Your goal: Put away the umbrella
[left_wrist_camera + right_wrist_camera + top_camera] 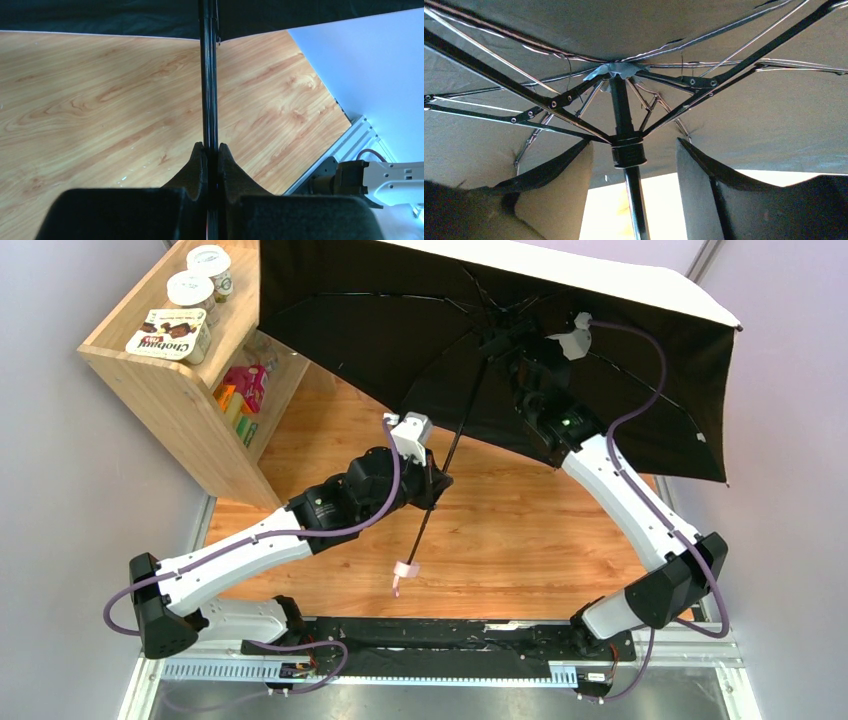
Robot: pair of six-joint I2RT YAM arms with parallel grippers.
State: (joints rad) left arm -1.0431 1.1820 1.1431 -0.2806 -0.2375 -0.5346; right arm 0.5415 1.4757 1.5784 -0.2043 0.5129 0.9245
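The umbrella (pixel 400 330) stands open and tilted over the back of the table, its black underside and ribs facing me and its pale top showing along the far edge. Its thin black shaft (pixel 450 455) slants down to a small pink handle (pixel 405 570) with a loop. My left gripper (pixel 437 485) is shut on the shaft (pixel 208 75), and the fingers (pixel 197 165) press it from both sides. My right gripper (pixel 500 340) is up under the canopy. In the right wrist view it (pixel 633 144) is open, with the black runner (pixel 629 152) between its fingers, untouched on either side.
A wooden shelf unit (pixel 165 380) stands at the back left. Two yoghurt cups (pixel 208 265) and a chocolate box (pixel 168 332) sit on top, with coloured packets (pixel 245 390) inside. The canopy reaches over the shelf's corner and to the right wall. A metal rail (pixel 440 650) runs along the near edge.
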